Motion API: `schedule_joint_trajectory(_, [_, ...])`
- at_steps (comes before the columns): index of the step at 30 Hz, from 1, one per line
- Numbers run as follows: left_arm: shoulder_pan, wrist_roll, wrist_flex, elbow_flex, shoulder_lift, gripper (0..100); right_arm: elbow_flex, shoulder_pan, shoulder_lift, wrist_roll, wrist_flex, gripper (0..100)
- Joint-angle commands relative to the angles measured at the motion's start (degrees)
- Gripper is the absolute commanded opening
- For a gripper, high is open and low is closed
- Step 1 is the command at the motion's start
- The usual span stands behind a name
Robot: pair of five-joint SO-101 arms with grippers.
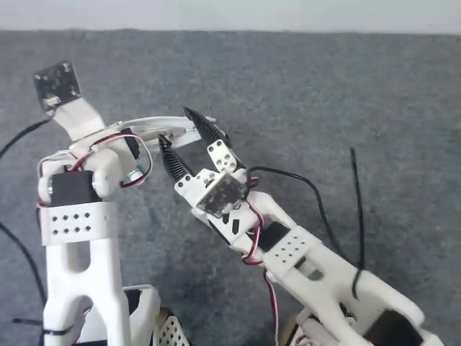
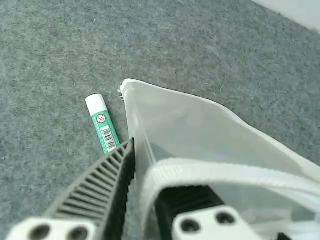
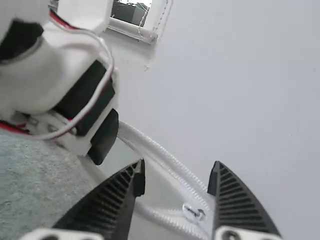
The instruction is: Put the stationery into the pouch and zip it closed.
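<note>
- Hanging from the left gripper (image 2: 145, 160), the pouch (image 2: 200, 130) is held up by its rim, I think so that its zipper edge faces the other arm.
- Just beside the pouch, a green glue stick (image 2: 102, 124) lies on the grey mat (image 2: 45, 45), not yet inside.
- The left gripper's jaws are clamped on the pouch's rim.
- At the pouch's zipper edge the right gripper (image 3: 178, 167) stands with jaws wide, the metal pull (image 3: 192, 212) between them and untouched, probably to spread the opening.

Smooth translucent pouch (image 2: 200, 125); rough matt carpet (image 2: 50, 50).
</note>
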Motion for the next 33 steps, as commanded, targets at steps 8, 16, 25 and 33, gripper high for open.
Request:
schedule_joint_trajectory(8, [-0.3,-0.5,-1.8,-0.7,-0.9,1,-3.4,-0.2,-18.9,-5.9,31.7,19.8])
schedule_joint_trajectory(16, [-0.3,-0.4,-1.8,-0.6,-0.9,1,-5.7,-0.3,-26.5,-11.3,50.8,19.8])
schedule_joint_trajectory(25, [-0.4,-0.3,-1.8,-0.5,-0.5,1,-7.9,-2.5,-33.9,-11.3,61.4,19.8])
schedule_joint_trajectory(33, [-1.2,0.5,-2.2,-0.5,-0.5,1,-8.7,-8.4,-39.6,-11.4,70.3,19.8])
